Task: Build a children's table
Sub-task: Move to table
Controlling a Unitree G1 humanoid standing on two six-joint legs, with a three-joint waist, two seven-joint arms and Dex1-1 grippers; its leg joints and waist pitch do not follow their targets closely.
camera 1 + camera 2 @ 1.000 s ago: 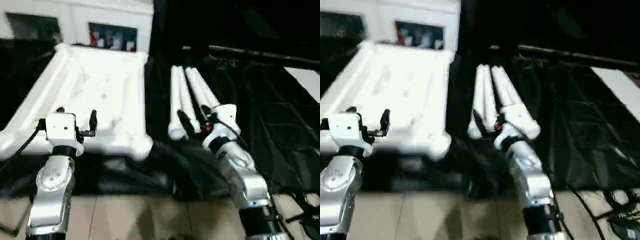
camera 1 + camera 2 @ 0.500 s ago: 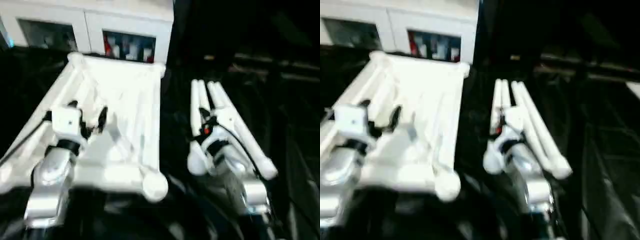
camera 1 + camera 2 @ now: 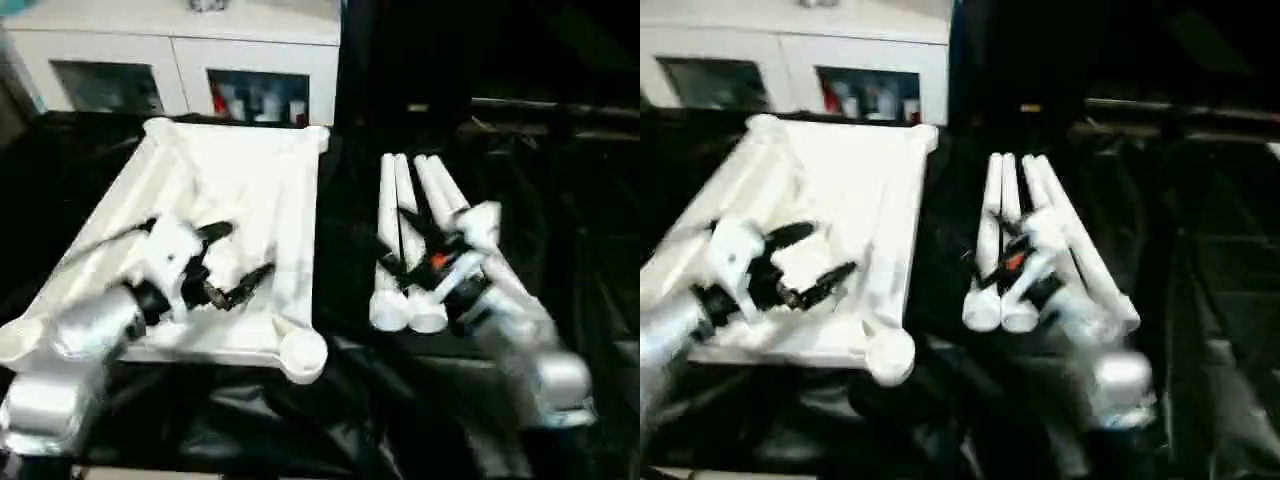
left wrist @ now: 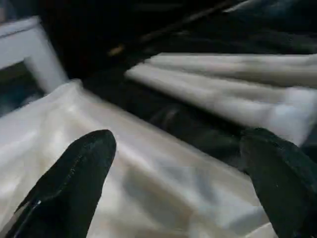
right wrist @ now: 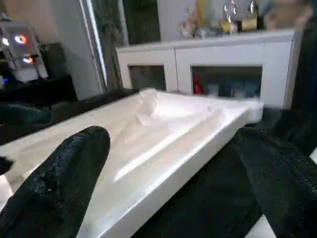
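1. We see the white square top (image 3: 240,200) of the children's table lying upside down on a black sheet (image 3: 330,400), with its ribbed side up and a round socket (image 3: 303,355) at the near corner.
2. Our left gripper (image 3: 232,262) hangs over the near part of this top. Its two black fingers (image 3: 245,282) are spread apart and they hold nothing. In the left wrist view the white ribbed surface (image 4: 148,188) fills the gap between the two fingers (image 4: 74,173).
3. The four white legs (image 3: 415,240) lie side by side on the black sheet, beside the top and apart from it, on the right of the left fingers. Their round ends point toward us.
4. Our right gripper (image 3: 405,262) is over these legs, near their round ends. In the right wrist view its fingers (image 5: 64,178) stand wide apart with nothing between them, and the top (image 5: 163,139) lies beyond them.
5. Behind the top, far past the fingers, stands a white cabinet (image 3: 180,60) with glass doors and small coloured things inside.
6. We cannot tell whether the right fingers touch the legs.
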